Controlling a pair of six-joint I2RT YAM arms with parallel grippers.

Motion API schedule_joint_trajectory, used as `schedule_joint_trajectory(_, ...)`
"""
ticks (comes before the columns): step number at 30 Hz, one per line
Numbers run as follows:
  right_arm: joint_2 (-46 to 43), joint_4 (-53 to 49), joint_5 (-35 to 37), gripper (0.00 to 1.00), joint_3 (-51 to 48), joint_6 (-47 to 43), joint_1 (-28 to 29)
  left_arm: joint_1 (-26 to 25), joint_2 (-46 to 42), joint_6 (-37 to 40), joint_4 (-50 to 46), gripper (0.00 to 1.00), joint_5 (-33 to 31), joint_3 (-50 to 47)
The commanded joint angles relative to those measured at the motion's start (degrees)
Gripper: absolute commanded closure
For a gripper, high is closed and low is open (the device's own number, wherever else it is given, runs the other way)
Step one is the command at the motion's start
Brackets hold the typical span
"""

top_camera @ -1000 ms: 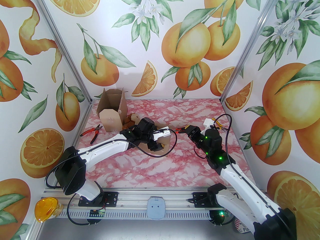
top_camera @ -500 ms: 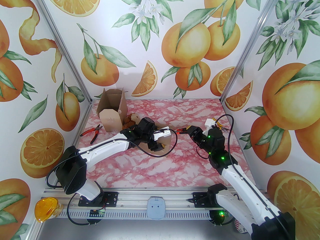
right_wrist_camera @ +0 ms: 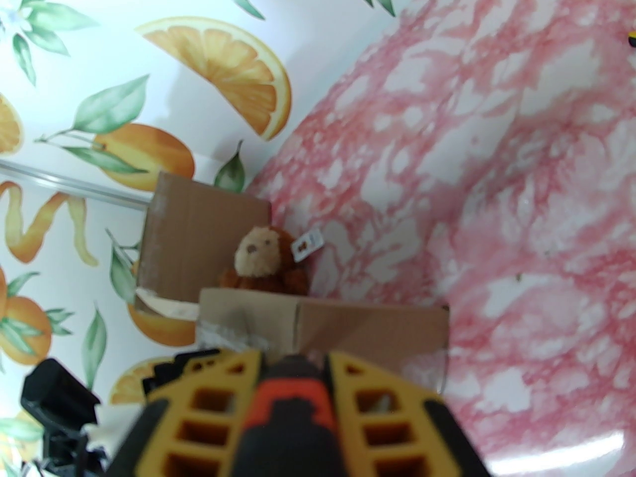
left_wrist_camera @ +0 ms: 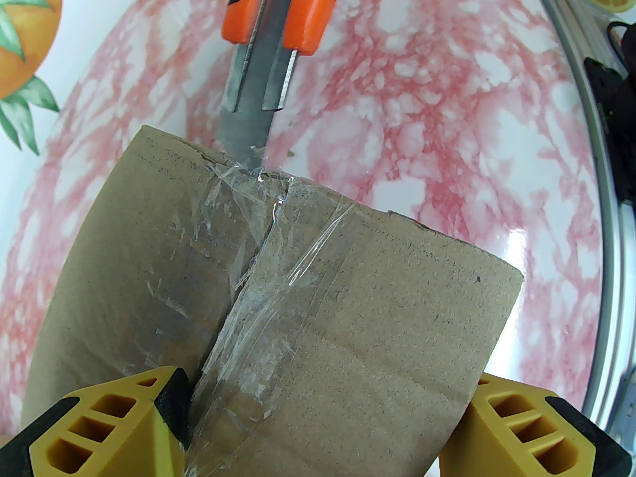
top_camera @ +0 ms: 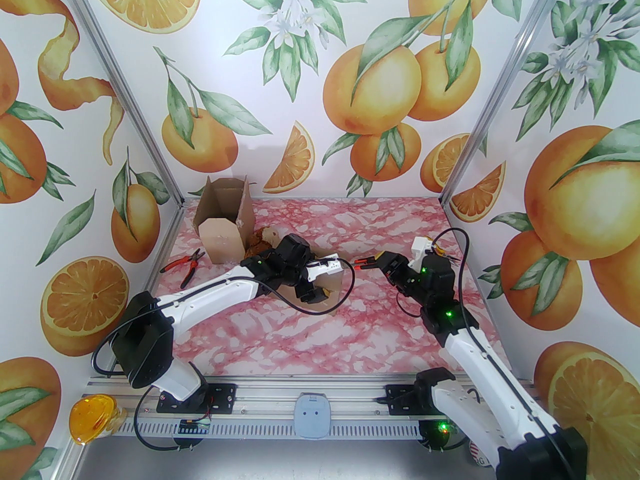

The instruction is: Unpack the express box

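The express box (left_wrist_camera: pixel 318 306) is a small brown carton whose flap seam is covered with clear tape. My left gripper (left_wrist_camera: pixel 328 415) is shut on it, one yellow finger (left_wrist_camera: pixel 114 425) on each side, and holds it at the table's middle (top_camera: pixel 331 280). My right gripper (top_camera: pixel 382 263) is shut on an orange and black utility knife (left_wrist_camera: pixel 278 13). The knife's grey blade (left_wrist_camera: pixel 246 132) touches the taped seam at the box's far edge, where the tape looks torn. In the right wrist view the knife handle (right_wrist_camera: pixel 290 405) sits between the fingers, with the box (right_wrist_camera: pixel 367 331) just beyond.
An opened cardboard box (top_camera: pixel 225 223) stands at the back left with a brown plush toy (top_camera: pixel 262 238) beside it. Red-handled pliers (top_camera: pixel 185 265) lie near the left wall. A yellow-handled tool (top_camera: pixel 440 250) lies behind the right arm.
The right arm's wrist has shifted a little to the right and back, and the knife tip stays at the box. The left arm and the box have held still.
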Motion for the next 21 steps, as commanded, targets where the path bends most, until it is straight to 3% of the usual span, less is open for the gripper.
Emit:
schedule_joint_trajectory(1,-0.06,-7.33,-10.92,1.0,1.15,-1.92,-0.13,3.5,1.73,-3.67,0.51,0.2,-6.32,1.49)
schedule_joint_trajectory(11,1.29,-6.49,-9.68,1.0,2.82,-3.01,-1.0,3.41,-0.09,-2.06,1.14,0.2,1.09,-0.31)
schedule_joint_trajectory(21,-0.02,-0.19,-1.39,1.0,2.72,-0.81,-1.04,2.14,-0.89,-0.41,-1.3,0.19,8.03,0.55)
